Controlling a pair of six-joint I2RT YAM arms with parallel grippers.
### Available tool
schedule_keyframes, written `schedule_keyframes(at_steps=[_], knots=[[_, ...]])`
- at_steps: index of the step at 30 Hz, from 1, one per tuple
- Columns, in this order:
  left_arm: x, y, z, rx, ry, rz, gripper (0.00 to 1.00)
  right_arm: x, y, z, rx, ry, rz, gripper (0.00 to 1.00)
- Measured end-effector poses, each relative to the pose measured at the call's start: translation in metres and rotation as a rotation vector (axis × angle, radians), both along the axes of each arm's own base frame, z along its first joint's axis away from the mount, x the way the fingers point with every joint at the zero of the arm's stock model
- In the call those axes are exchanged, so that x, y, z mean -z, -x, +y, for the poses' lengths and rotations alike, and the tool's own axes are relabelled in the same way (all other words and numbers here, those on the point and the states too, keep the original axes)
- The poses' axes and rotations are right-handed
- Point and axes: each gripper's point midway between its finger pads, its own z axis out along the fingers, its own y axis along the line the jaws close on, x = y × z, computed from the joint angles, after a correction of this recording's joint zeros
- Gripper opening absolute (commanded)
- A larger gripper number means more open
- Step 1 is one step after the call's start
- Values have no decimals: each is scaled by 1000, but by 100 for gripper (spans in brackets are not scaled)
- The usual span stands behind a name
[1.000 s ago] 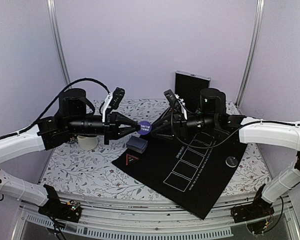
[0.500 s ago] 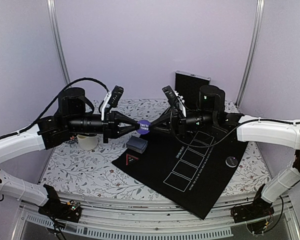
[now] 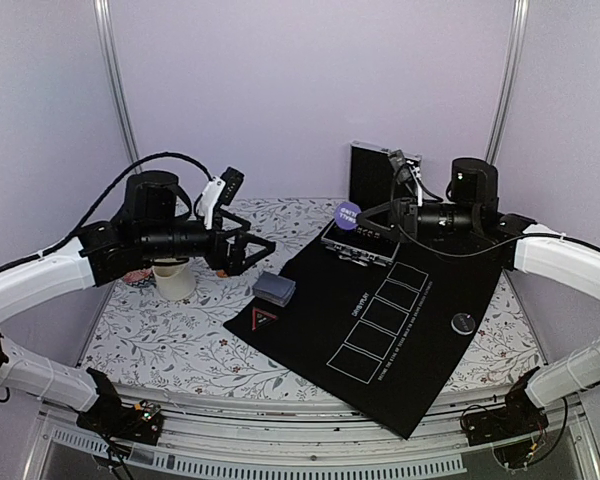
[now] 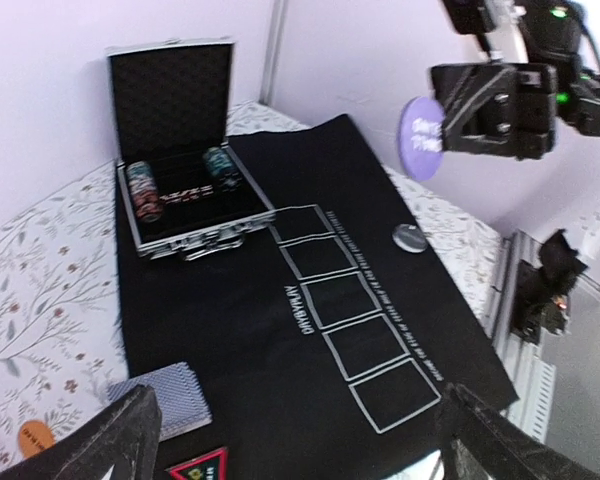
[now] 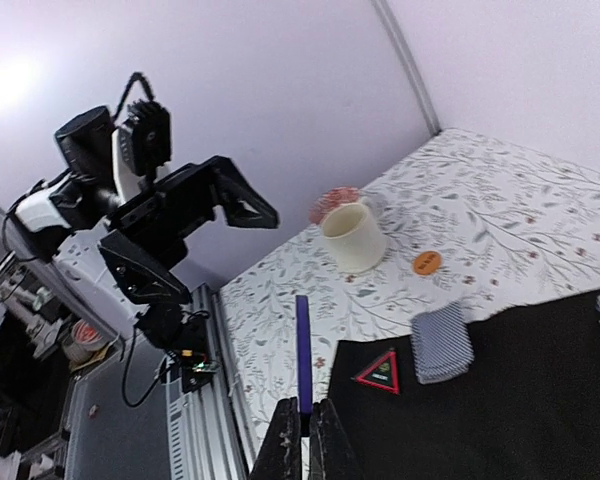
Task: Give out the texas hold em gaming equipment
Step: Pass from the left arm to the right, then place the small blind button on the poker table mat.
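Top view: we see the right gripper (image 3: 358,216) pinching the purple disc (image 3: 347,214) in the air, far side, near the chip case (image 3: 358,245). Left gripper (image 3: 256,254) jaws wide, empty. Card deck (image 3: 274,288) sits on the mat's (image 3: 400,340) left edge.
Left wrist: we see an orange disc (image 4: 35,437) on the desk (image 4: 40,290), black disc (image 4: 410,236) on the mat.
Right wrist: jaws clamp the purple disc edge-on.

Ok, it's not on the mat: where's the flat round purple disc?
Top view, right of centre: flat purple disc pinched airborne in the right end effector, by the open metal chip case.
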Motion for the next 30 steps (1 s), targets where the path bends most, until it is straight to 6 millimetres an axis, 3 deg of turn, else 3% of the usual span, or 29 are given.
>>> schedule_keyframes(at_steps=[3,5,9,12,16,19,23,30], knots=[[21,-36,15,-134,-106,58,98,8,-31,-40,166,45,62,2],[43,-64,28,-229,-192,114,98,16,-41,-60,240,71,93,2],[110,-127,69,-439,-416,266,98,31,-49,-83,324,126,136,2],[163,-153,97,-529,-567,370,98,39,-51,-92,348,157,157,2],[223,-166,124,-577,-728,481,97,51,-57,-106,381,187,192,2],[246,-167,137,-582,-783,533,93,59,-60,-115,401,205,213,2],[265,-177,150,-587,-810,585,90,69,-60,-118,404,225,232,2],[279,-192,159,-584,-806,627,83,85,-64,-120,399,246,281,2]])
